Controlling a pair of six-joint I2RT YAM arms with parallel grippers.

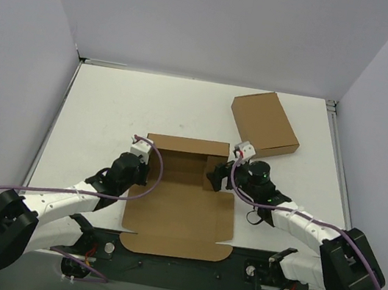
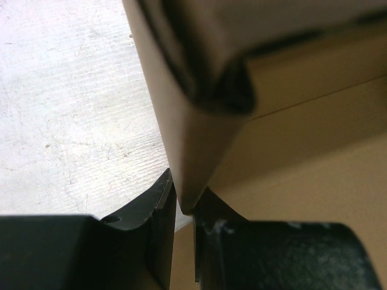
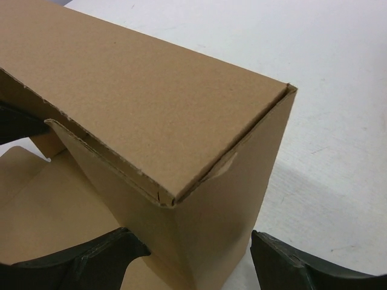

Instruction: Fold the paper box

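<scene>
step: raising box (image 1: 179, 213) walls
left gripper (image 2: 184, 208): pinching left wall
right gripper (image 3: 199, 263): wide open round right corner
next: prob clamp that corner

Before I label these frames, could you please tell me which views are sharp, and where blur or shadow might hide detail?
Top view: evenly lit and sharp, only faint shadows around the box. Left wrist view: the box wall is too close, so it blurs, while the table looks crisp. Right wrist view: cardboard grain sharp; a soft shadow lies on the table beside the box.
</scene>
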